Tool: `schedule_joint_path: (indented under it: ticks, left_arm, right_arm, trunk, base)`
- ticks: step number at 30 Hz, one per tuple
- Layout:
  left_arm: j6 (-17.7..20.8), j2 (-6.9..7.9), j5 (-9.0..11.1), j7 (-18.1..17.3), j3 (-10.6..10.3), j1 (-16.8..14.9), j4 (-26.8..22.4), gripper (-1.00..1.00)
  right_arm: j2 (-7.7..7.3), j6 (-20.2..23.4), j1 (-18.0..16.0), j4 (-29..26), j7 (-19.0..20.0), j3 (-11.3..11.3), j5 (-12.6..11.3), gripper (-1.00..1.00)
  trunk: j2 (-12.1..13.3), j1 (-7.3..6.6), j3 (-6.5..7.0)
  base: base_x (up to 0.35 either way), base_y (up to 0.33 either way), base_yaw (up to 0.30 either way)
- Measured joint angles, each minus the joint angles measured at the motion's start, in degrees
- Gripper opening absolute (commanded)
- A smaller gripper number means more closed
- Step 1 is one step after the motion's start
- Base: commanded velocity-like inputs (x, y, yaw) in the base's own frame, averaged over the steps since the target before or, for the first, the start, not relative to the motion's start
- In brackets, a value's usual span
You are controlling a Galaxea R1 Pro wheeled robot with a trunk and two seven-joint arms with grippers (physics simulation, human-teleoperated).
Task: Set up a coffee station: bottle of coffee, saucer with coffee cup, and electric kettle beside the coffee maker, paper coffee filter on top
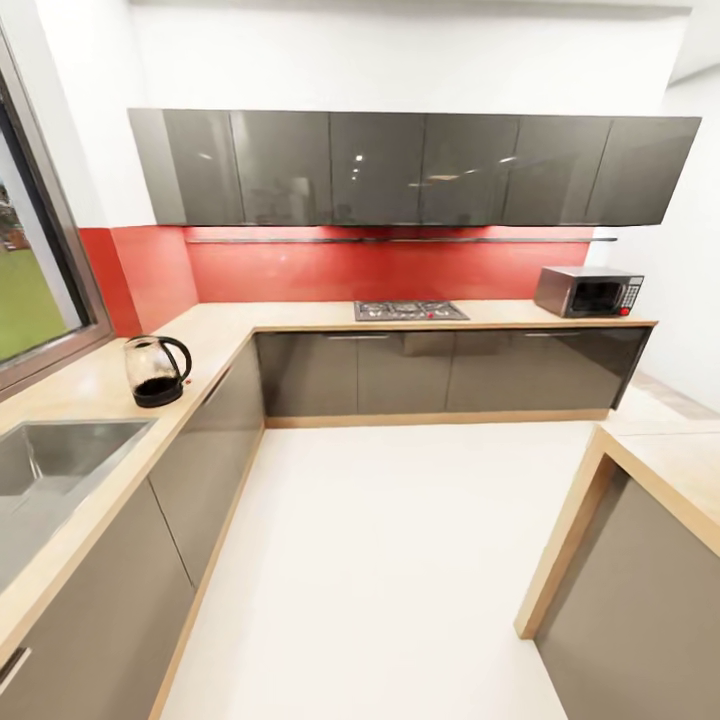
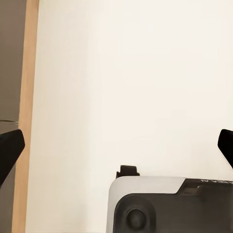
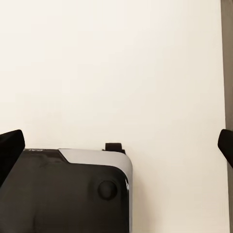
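Sink (image 1: 60,470) nearest; beyond, electric kettle (image 1: 157,370) upright on countertop (image 1: 215,335), handle rightward.

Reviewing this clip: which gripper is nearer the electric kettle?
Left, likely. The electric kettle stands on the robot's left-side counter; the left gripper hangs over floor beside cabinets, the right gripper on the far side.

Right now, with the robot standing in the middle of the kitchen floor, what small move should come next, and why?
Probably roll the base forward and left toward the electric kettle, which stands on the left countertop beyond the sink. It is the one task item in the head view. Both wrist views look down at bare floor with fingertips spread wide and empty, so nothing is within reach yet.
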Motion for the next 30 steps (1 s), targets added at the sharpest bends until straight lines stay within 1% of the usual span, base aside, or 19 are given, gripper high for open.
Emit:
schedule_joint_path:
  ticks: [12,30]
  left_arm:
    - [0.00,0.00,0.00,0.06,0.01,0.00,0.00,1.00]
    - [0.00,0.00,0.00,0.10,0.01,0.00,0.00,1.00]
  right_arm:
    - [0.00,0.00,-0.01,0.00,0.00,0.00,0.00,1.00]
    - [0.00,0.00,-0.01,0.00,0.00,0.00,0.00,1.00]
  trunk:
    - [0.00,0.00,0.00]
    - [0.00,0.00,0.00]
  base:
    - [0.333,0.005,0.000]
    - [0.333,0.071,0.000]
